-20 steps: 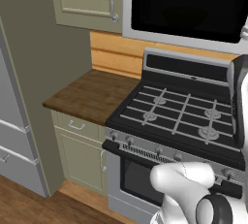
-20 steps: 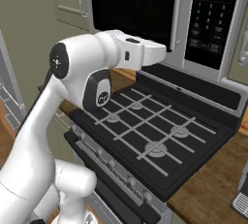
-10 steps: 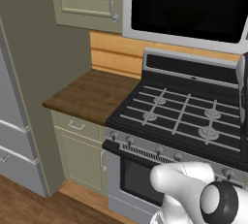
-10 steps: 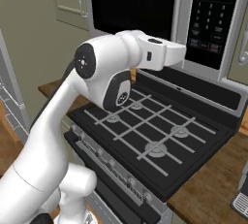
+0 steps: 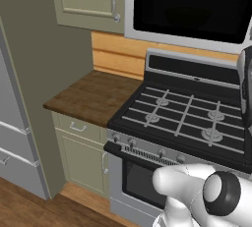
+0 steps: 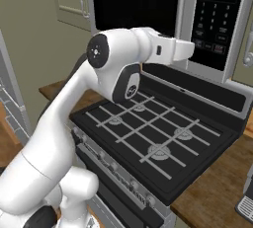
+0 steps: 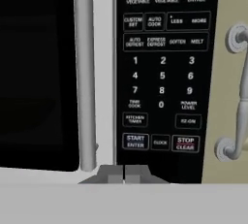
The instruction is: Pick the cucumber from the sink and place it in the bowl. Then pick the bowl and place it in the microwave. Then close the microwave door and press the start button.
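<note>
Left base view: microwave door (image 5: 192,5) was shut, black window facing out above the stove (image 5: 187,118). Arm's forearm stood at the right edge, reaching up twd the panel side, which fell outside this pic. Countertop (image 5: 88,98) lay left of the stove, nothing of the task on it.

Right base view: arm stretched fwd over the stove, hand end pointing at the microwave (image 6: 197,19), right where the vertical door handle (image 6: 182,19) meets the keypad. Claw tip itself hidden by the wrist housing; couldn't tell its state here.

Hand view: claw (image 7: 124,173) was pressed together, tips touching, pinching nothing. Start button (image 7: 135,141) sat just above the tips and slightly to the right in the pic, bottom row of the keypad, w/ clock and stop keys further right. Door handle ran up the pic left of the tips. My read: door done, next push needs a small shift up-right, then straight in.
</note>
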Robot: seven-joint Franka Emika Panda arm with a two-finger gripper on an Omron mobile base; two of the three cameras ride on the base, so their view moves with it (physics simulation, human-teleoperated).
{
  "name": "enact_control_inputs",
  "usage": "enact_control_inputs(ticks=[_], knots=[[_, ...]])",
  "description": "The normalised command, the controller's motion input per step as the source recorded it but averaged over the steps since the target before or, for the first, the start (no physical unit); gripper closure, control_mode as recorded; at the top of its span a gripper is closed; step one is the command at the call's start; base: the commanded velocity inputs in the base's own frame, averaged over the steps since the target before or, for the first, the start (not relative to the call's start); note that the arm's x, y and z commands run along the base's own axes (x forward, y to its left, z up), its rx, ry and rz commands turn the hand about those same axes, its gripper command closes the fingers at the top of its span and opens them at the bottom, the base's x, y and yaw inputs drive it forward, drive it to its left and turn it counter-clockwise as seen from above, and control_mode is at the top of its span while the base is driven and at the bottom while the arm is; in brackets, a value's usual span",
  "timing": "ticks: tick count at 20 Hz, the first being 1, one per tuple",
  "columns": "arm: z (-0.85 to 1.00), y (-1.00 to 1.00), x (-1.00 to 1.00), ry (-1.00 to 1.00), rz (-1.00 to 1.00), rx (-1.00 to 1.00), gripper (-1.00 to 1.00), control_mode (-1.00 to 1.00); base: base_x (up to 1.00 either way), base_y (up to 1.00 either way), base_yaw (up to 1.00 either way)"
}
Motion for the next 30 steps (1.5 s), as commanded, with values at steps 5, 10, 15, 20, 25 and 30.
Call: enact_control_inputs(ticks=[5,10,15,20,25,30], knots=[[0.0,-0.35,0.16,0.0,0.0,0.01,1.0,-1.0,0.0,0.0,0.0],[0.0,-0.08,0.18,0.0,0.0,0.0,1.0,-1.0,0.0,0.0,0.0],[0.0,-0.03,0.06,0.0,0.0,0.0,1.0,-1.0,0.0,0.0,0.0],[0.0,-0.03,0.01,0.0,0.0,0.0,1.0,-1.0,0.0,0.0,0.0],[-0.04,-0.04,0.28,0.0,0.0,0.0,1.0,-1.0,0.0,0.0,0.0],[-0.06,-0.06,0.19,0.0,0.0,0.0,1.0,-1.0,0.0,0.0,0.0]])
